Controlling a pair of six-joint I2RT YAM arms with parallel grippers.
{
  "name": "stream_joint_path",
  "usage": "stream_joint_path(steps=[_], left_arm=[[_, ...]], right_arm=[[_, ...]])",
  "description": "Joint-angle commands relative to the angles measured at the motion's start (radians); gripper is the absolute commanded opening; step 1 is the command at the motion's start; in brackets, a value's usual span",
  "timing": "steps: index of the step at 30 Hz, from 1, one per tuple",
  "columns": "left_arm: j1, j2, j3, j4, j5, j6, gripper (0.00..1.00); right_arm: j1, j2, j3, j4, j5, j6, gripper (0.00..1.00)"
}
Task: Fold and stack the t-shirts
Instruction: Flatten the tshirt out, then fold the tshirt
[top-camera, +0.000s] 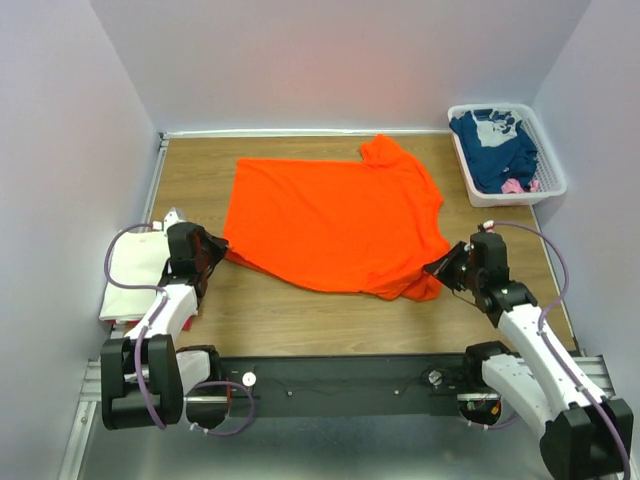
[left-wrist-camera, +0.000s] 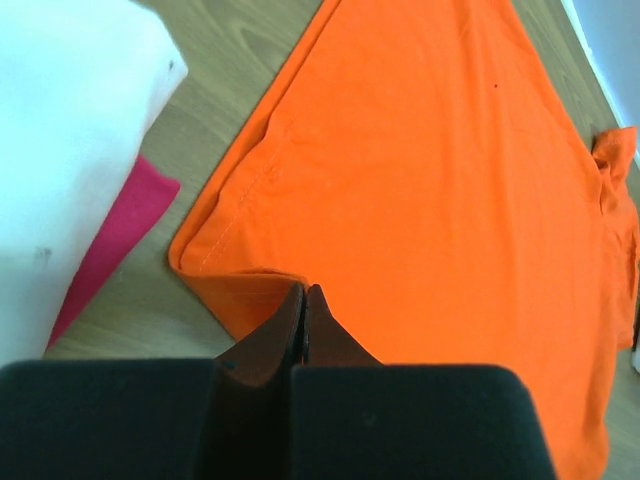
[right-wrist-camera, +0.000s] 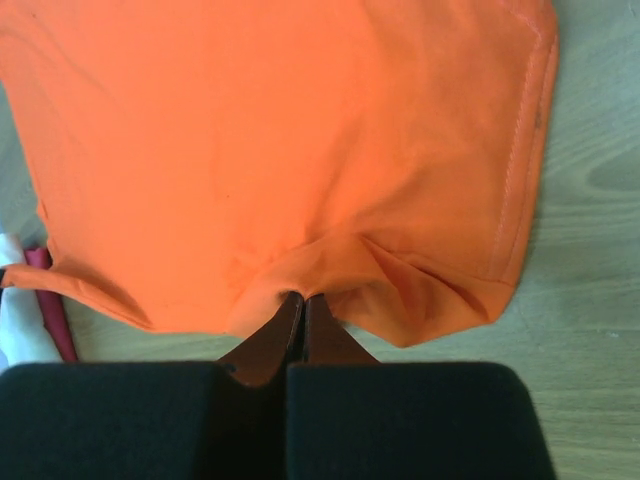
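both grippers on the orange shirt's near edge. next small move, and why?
Probably raise both grippers together a little, then begin carrying that edge toward the far one. The left gripper and right gripper are each shut on the orange t-shirt, near the two ends of its near edge. The shirt lies spread flat on the table, not yet folded.

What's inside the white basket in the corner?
A crumpled navy shirt with white print fills the basket, and a bit of pink cloth shows at its near end. Anything underneath is hidden.

Bright orange t-shirt (top-camera: 335, 220); navy t-shirt (top-camera: 490, 150), white print; white basket (top-camera: 520, 198).
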Motion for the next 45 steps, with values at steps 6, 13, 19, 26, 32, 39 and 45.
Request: stream_joint_path(steps=[6,13,19,26,32,39,45], left_arm=[[0.0,0.106,0.125,-0.013,-0.063,-0.001,0.0],[-0.002,0.221,0.191,-0.008,-0.065,-0.02,0.0],[-0.002,0.287,0.225,-0.011,-0.06,-0.034,0.0],[0.001,0.28,0.233,-0.023,-0.066,-0.035,0.0],[0.004,0.269,0.251,-0.043,-0.065,-0.032,0.0],[0.008,0.278,0.266,-0.053,-0.088,-0.029,0.0],[0.011,0.287,0.286,-0.059,-0.097,-0.024,0.0]], right_arm=[[-0.001,0.284,0.222,0.056,0.064,-0.069,0.01],[-0.001,0.498,0.34,0.125,0.074,-0.083,0.0],[-0.003,0.583,0.383,0.156,0.1,-0.078,0.0],[-0.001,0.583,0.4,0.164,0.117,-0.077,0.01],[-0.003,0.58,0.423,0.164,0.143,-0.083,0.01],[-0.006,0.595,0.449,0.165,0.144,-0.092,0.0],[-0.035,0.601,0.461,0.164,0.146,-0.1,0.01]])
